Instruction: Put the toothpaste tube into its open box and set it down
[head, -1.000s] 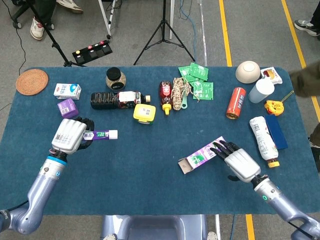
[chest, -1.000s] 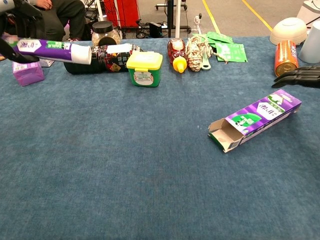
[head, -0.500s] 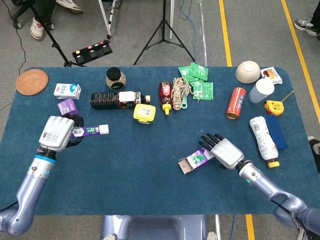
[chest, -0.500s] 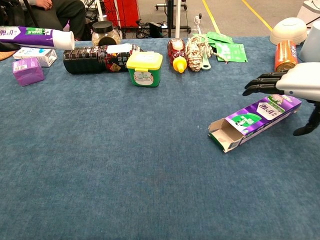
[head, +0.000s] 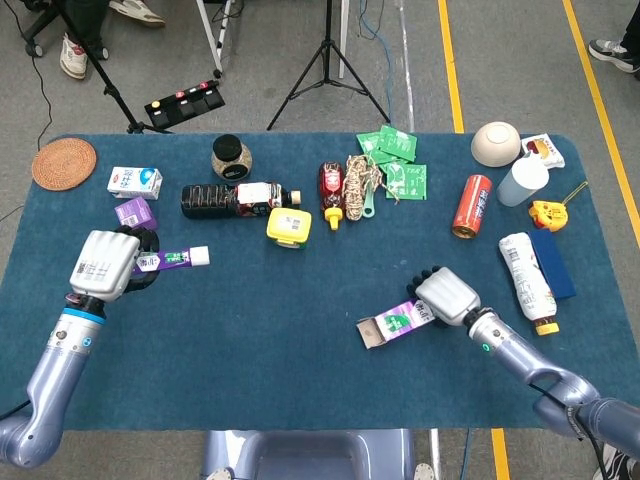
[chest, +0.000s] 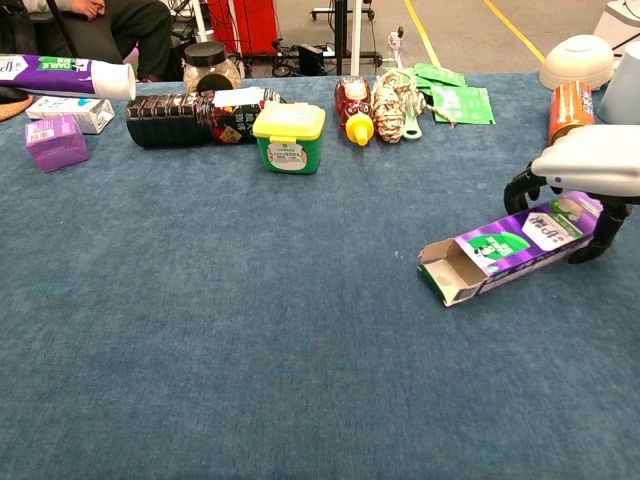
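Observation:
My left hand (head: 103, 266) grips a purple and white toothpaste tube (head: 176, 259) above the table's left side, cap pointing right; the chest view shows the tube (chest: 68, 77) at the far left edge. The purple toothpaste box (head: 394, 322) lies right of centre with its open end facing left. My right hand (head: 447, 297) is closed around the box's far end, fingers curled over it and thumb below. In the chest view this hand (chest: 585, 173) sits on the box (chest: 510, 246), whose far end still rests on the table.
Along the back stand a dark bottle (head: 233, 199), a yellow-lidded tub (head: 288, 226), a small red bottle (head: 332, 190), green sachets (head: 396, 160), an orange can (head: 471, 205), a bowl (head: 496, 143) and a cup (head: 521, 181). A white bottle (head: 527, 277) lies right. Small boxes (head: 134, 214) sit by my left hand.
My right hand moved left over the box and closed on its far end, turning the box a little on the table. My left hand drew the tube further left.

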